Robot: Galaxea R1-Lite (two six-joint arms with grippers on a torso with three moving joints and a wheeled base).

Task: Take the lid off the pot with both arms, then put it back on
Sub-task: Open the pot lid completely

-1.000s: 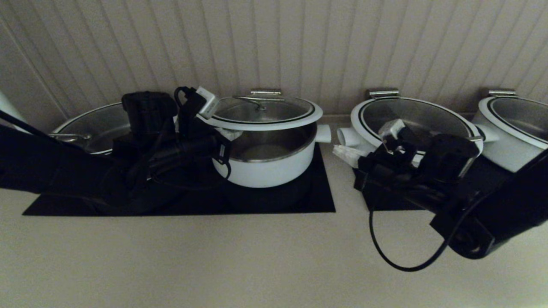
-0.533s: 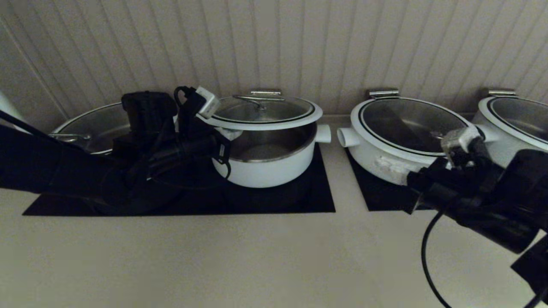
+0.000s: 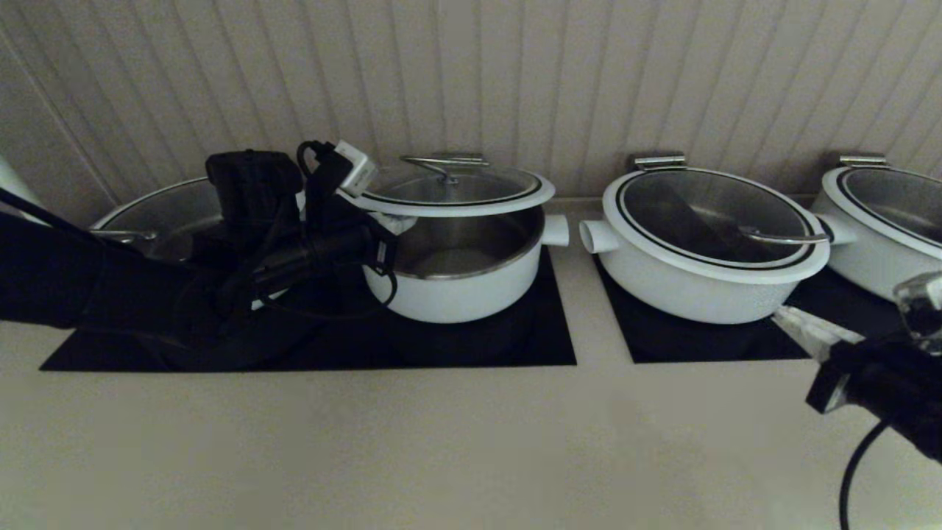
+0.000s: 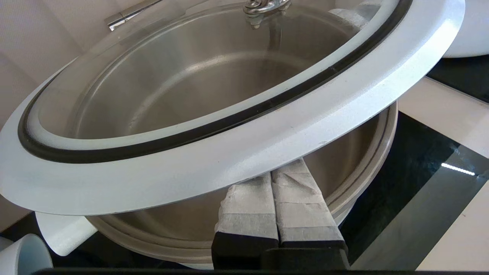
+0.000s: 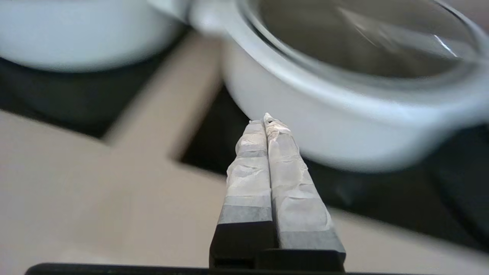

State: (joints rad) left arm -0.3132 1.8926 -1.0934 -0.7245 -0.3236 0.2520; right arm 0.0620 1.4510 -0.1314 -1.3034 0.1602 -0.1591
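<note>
The lid (image 3: 456, 193), glass with a white rim and a wire handle, sits raised and tilted above the pot (image 3: 456, 287), with a gap to the pot's front rim. My left gripper (image 3: 394, 224) is shut and empty, its fingers pushed under the lid's left rim and holding it up. In the left wrist view the gripper (image 4: 273, 173) has its tips hidden beneath the lid's white rim (image 4: 229, 152), over the pot's steel bowl (image 4: 359, 152). My right gripper (image 3: 798, 324) is shut and empty, low at the right front, far from the pot. It (image 5: 263, 118) points at a wider pot.
A wider lidded white pot (image 3: 710, 250) stands to the right, also in the right wrist view (image 5: 344, 126). Another (image 3: 883, 221) is at the far right, and one (image 3: 162, 213) sits behind my left arm. Black cooktop panels (image 3: 544, 346) lie under them. Beige counter (image 3: 441, 442) runs in front.
My right arm has pulled away from beside the pot, moving right and toward the front. My left gripper has raised the lid's left edge slightly.
</note>
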